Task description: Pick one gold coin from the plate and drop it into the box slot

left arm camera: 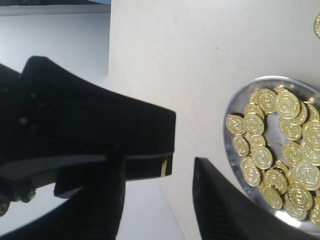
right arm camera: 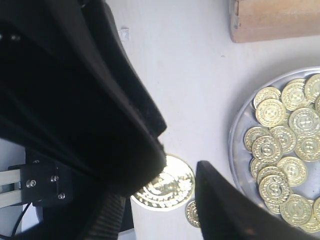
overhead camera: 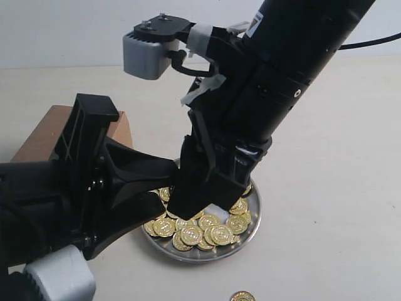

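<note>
Coin (right arm camera: pixel 169 189) partly behind right claw (right arm camera: pixel 180 169)

Glossy embossed gold coin (right arm camera: pixel 162 187) between the jaws, shiny silver metal plate (right arm camera: pixel 236 132), matt brown cardboard box (right arm camera: pixel 275 22), matt black fingers (right arm camera: pixel 222 212)

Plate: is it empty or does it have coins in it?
Not empty: the plate carries many gold coins inside its rim, seen in every view.
</note>
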Robot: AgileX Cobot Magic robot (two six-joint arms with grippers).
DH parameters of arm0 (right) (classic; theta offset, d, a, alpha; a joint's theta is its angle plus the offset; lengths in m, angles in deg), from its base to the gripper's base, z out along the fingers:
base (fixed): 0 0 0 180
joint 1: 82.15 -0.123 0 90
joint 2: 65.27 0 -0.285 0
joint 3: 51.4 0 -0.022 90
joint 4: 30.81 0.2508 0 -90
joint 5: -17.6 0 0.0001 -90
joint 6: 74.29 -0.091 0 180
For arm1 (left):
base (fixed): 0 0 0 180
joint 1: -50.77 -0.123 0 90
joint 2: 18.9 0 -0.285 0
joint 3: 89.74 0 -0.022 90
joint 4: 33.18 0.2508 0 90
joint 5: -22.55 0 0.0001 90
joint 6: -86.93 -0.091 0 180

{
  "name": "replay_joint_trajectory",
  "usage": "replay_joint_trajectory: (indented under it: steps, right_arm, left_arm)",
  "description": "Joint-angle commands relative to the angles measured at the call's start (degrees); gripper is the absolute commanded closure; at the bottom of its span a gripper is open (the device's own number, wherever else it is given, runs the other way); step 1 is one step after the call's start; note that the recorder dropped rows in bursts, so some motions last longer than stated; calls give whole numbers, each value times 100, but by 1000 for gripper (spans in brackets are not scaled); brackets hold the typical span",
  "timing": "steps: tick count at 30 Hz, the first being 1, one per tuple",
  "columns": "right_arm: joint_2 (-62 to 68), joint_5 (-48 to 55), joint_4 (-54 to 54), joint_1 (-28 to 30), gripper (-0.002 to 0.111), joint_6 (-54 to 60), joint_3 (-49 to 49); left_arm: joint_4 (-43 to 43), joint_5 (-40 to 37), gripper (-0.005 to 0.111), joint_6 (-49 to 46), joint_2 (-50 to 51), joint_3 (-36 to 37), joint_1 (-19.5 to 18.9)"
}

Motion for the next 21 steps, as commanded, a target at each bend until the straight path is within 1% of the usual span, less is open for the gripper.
replay_joint_trajectory:
  steps: [1,5,11,14,15,17,19,20,21]
  right_arm:
    - [-35,-90,55,0,65,69,8]
    - [-35,-90,280,0,65,165,8]
    - [-35,-90,279,0,65,194,8]
    - [-35,-90,279,0,65,205,8]
    - [-35,-90,279,0,65,205,8]
    - [-35,-90,269,0,65,204,8]
    - [-35,-90,269,0,65,204,8]
    - [-35,-90,269,0,65,204,8]
    - [-35,-90,269,0,65,204,8]
  left_arm:
    - [-32,-17,63,45,85,-31,56]
    - [-29,-17,63,45,215,-31,56]
    - [-29,185,63,45,237,-31,56]
    - [4,209,67,45,237,-31,56]
    - [4,218,71,45,237,-31,56]
    - [33,244,86,45,237,-31,56]
    - [157,244,97,45,237,-31,56]
    - [157,244,104,45,237,-31,56]
    - [157,244,107,45,237,-31,56]
